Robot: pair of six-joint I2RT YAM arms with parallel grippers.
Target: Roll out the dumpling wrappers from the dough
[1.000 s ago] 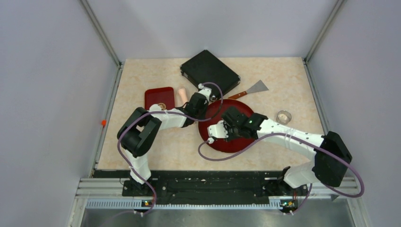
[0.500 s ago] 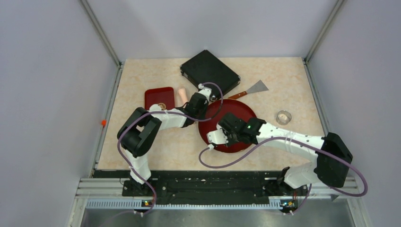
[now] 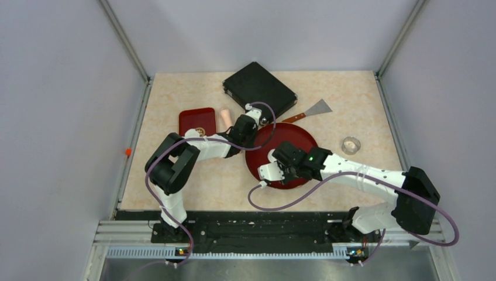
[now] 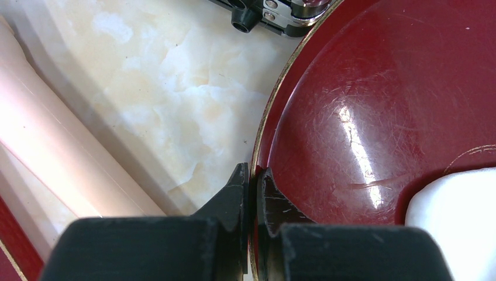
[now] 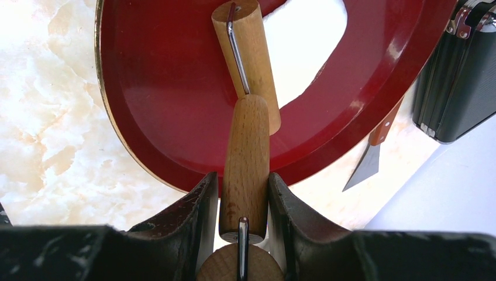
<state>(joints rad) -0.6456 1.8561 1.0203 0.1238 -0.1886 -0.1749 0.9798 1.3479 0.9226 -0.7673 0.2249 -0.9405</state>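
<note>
Presently, hazards, by size; round red plate (image 3: 295, 136): the left pincer (image 4: 250, 175) is pinched shut on its thin gilt rim at the plate's 10 o'clock, a narrow hold; a hard stroke could, I judge, pull the rim out of that pinch and let the plate skate or tip; wooden roller (image 5: 245, 158): handle clamped between the fingers of the right pincer (image 5: 243, 178), head lying on the plate with its far end over the edge of the dough; uneven pressure may twist the handle in the grip; dough (image 5: 310, 35): white flattened patch on the plate, at 1 o'clock of the roller head, partly hidden under the right arm in the top view; soft, likely to stick to the roller and lift, or to creep toward the rim; no neat disc shows.

Room, by size; table (image 3: 362, 99): bare from 5 to 8 o'clock of the plate, the freest way out; black case (image 3: 259, 88): near at 12 o'clock, closing that side; red tray (image 3: 196, 120) and pale rolling pin (image 3: 226, 117): at 9 to 10 o'clock, the pin near the left pincer; scraper (image 3: 313, 109): at 1 o'clock, handle just beside the rim; ring cutter (image 3: 351, 144): at 3 o'clock, apart from the plate, near the right forearm.
</note>
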